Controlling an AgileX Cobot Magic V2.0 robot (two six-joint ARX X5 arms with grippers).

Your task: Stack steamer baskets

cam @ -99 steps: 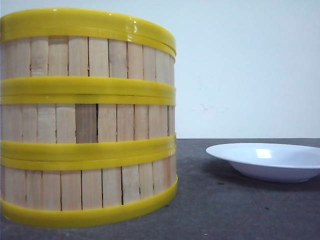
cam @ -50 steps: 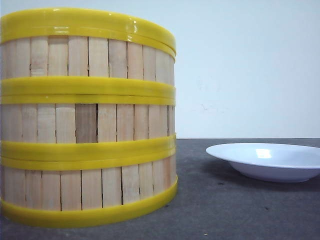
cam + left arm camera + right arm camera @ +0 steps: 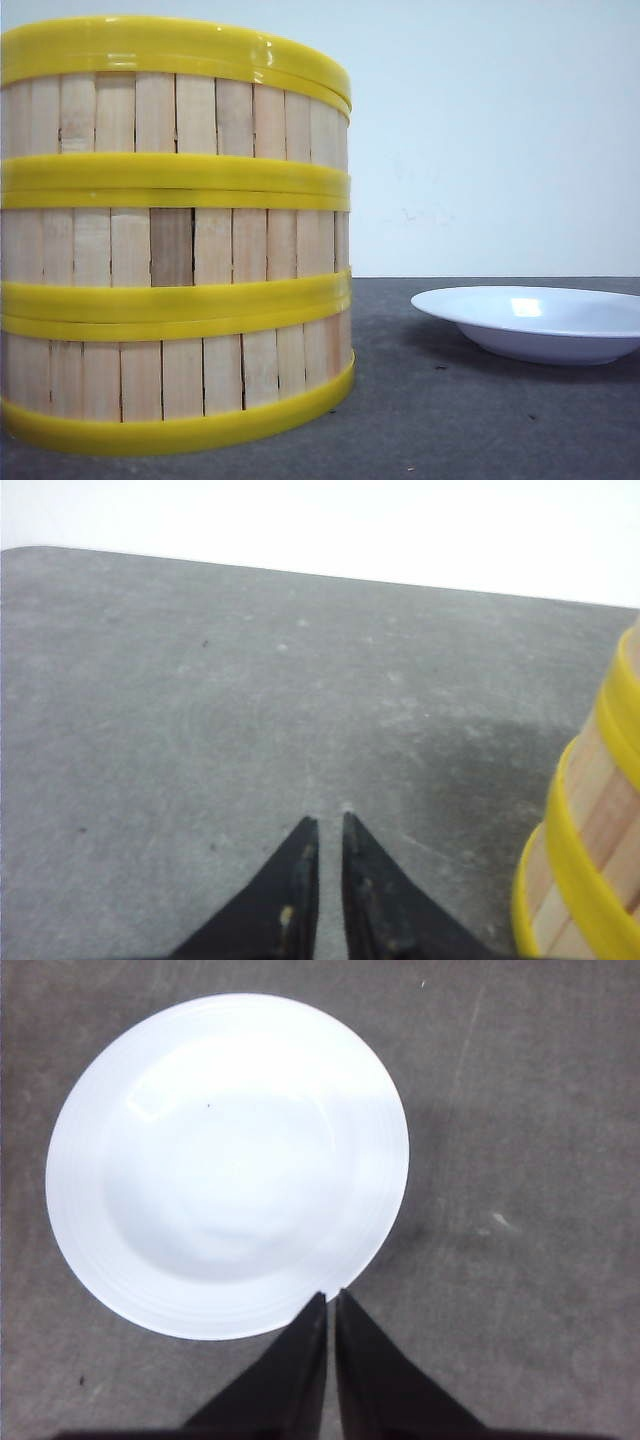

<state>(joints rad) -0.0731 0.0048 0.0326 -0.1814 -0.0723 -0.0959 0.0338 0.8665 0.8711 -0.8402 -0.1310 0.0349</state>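
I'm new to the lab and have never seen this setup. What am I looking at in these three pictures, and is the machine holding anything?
It is a robot with two arms, each ending in a two-fingered gripper. One picture looks forward over the grey table: three steamer baskets stand stacked on the left, and a white plate lies to their right. The other two come from cameras on the wrists. The left one shows the left gripper, shut and empty, above bare table beside the stack. The right one shows the right gripper, also shut and empty, above the plate's edge. Nothing is held.
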